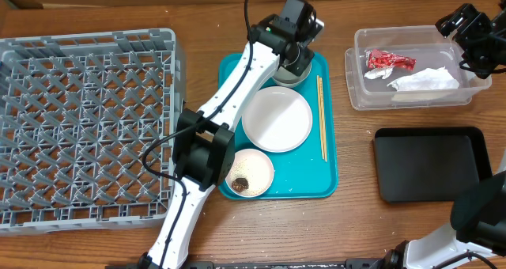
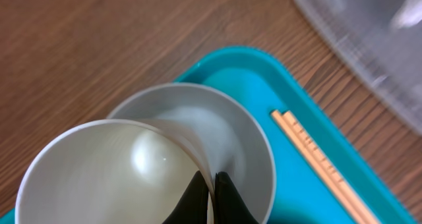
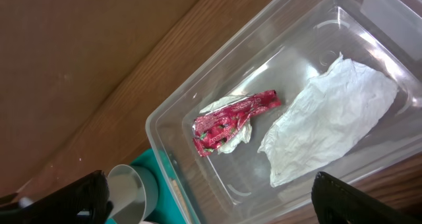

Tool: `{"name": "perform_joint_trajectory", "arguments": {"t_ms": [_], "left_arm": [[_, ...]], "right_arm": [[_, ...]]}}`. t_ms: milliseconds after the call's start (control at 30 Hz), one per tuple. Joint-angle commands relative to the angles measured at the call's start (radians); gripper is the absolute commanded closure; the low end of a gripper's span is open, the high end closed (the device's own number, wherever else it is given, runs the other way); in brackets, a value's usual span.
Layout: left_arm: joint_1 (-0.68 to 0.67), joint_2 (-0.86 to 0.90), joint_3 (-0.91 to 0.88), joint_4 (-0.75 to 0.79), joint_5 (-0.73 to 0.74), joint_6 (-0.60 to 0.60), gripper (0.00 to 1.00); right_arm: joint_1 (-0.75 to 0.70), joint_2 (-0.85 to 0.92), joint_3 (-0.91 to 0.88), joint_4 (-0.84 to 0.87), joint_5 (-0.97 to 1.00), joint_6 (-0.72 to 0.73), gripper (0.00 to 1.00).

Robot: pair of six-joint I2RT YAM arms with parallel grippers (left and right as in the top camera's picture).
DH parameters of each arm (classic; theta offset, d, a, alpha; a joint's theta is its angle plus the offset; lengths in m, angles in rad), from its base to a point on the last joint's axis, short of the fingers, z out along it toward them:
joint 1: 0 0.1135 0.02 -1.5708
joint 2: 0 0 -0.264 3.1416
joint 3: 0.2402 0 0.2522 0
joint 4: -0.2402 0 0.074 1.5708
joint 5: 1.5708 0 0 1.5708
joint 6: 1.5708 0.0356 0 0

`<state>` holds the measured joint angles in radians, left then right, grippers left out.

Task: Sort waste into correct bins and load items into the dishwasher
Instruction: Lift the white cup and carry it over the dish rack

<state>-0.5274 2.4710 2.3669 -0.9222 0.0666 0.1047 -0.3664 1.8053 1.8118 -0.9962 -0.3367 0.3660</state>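
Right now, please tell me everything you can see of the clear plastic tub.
The clear plastic tub is rectangular with rounded corners, a thickened rim and see-through walls. It stands upright, without a lid, on the wooden table. It is to the right of the teal tray and farther back than the black tray, and it touches neither. On its floor lie a crumpled red wrapper toward the left end and a crumpled white napkin toward the right.

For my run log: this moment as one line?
left gripper: shut on small white cup | right gripper: open above clear plastic rectangular tub | tub holds: crumpled red wrapper, white paper napkin
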Motion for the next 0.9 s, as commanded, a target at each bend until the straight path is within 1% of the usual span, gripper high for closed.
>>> {"name": "perform_joint_trajectory", "arguments": {"t_ms": [0,67,167,233,333,467,633,767,867], "left_arm": [[0.014,-0.180,0.086,-0.031,0.012,-0.117,0.96],[0.034,-0.240,0.090,-0.057,0.012,-0.159,0.96],[0.098,-0.329,0.090,-0.119,0.013,-0.256,0.96],[0.165,-0.379,0.090,-0.174,0.018,-0.324,0.96],[0.302,-0.436,0.090,-0.263,0.097,-0.383,0.96],[0.534,-0.460,0.090,-0.381,0.261,-0.401,0.96],[0.821,-0.425,0.084,-0.506,0.452,-0.401,0.96],[1.004,-0.395,0.047,-0.529,0.558,-0.396,0.96],[1.104,-0.362,0.010,-0.522,0.650,-0.388,0.96]], "right_arm": [[-0.002,-0.015,0.025,0.003,-0.004,0.002,0.00],[-0.002,-0.015,0.025,0.003,-0.004,0.002,0.00],[-0.002,-0.015,0.025,0.003,-0.004,0.002,0.00],[-0.002,-0.015,0.025,0.003,-0.004,0.002,0.00],[-0.002,-0.015,0.025,0.003,-0.004,0.002,0.00],[-0.002,-0.015,0.025,0.003,-0.004,0.002,0.00],[-0.002,-0.015,0.025,0.003,-0.004,0.002,0.00],[-0.002,-0.015,0.025,0.003,-0.004,0.002,0.00],[-0.002,-0.015,0.025,0.003,-0.004,0.002,0.00]]}}
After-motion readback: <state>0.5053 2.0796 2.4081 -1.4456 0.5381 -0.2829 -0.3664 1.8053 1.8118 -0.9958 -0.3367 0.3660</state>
